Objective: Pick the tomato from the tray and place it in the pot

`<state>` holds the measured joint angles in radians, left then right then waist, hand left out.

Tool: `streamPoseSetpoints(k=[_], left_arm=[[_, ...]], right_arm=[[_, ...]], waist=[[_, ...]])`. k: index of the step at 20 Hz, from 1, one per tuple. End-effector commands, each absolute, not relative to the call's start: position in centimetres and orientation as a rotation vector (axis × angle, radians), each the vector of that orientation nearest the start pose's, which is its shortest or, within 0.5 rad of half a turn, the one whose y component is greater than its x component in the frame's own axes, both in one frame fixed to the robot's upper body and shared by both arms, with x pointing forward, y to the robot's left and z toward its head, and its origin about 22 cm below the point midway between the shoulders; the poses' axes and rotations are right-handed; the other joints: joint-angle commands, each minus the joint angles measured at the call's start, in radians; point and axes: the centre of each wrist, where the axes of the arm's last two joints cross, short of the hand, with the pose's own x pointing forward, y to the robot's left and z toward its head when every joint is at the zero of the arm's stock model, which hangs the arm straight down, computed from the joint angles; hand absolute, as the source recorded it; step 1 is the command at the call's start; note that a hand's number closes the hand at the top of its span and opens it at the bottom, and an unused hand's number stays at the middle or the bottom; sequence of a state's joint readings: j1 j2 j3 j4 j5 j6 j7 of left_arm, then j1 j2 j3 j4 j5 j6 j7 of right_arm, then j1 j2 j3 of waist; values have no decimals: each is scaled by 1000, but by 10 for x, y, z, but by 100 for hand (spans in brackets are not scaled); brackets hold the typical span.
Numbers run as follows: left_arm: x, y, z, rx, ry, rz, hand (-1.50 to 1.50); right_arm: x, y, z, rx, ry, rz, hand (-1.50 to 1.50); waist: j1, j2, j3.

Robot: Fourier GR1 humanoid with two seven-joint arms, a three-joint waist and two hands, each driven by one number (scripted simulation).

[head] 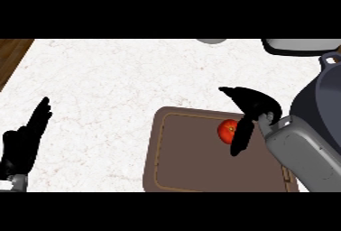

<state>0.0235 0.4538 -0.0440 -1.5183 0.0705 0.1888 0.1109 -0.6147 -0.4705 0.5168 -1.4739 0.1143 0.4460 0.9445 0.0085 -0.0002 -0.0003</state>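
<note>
Right robot hand point(251, 113) curls over the tomato point(228, 131) on the tray point(190, 158), at the grasping step.

Its fingers arch above and its thumb drops down the tomato's 3 o'clock side; whether they actually touch is hard to tell, so it reads as closing, not yet clenched on it. The tomato sits at the tray's 1 o'clock corner. Next comes closing, lifting, then carrying toward 2 o'clock into the dark pot point(320, 103), clearing its rim. Open white surface point(120, 81) lies toward 10 o'clock. The left robot hand point(23, 140) rests released at 9 o'clock.
</note>
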Motion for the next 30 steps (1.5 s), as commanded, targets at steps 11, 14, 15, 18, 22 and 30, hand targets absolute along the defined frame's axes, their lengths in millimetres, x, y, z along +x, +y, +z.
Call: streamPoseSetpoints(k=[11,14,15,18,22,30], left_arm=[[227,325,23,423,-1386,-138,0],[231,331,20,440,-1373,-133,0],[222,331,32,434,-1368,-143,0],[239,321,8,438,-1378,-147,0],[230,327,14,438,-1391,-150,0],[232,332,20,434,-1385,-153,0]], right_arm=[[339,-136,104,-572,-626,1268,-150],[336,-157,88,-564,-610,1272,-150],[338,-162,88,-578,-621,1251,-150],[350,-150,79,-546,-630,1265,-150],[341,-151,75,-548,-608,1257,-150],[327,-170,47,-532,-682,1366,150]], waist=[[-3,-1,0],[-7,-1,0],[-4,-1,0],[-5,1,0],[-5,0,0],[-5,0,0]])
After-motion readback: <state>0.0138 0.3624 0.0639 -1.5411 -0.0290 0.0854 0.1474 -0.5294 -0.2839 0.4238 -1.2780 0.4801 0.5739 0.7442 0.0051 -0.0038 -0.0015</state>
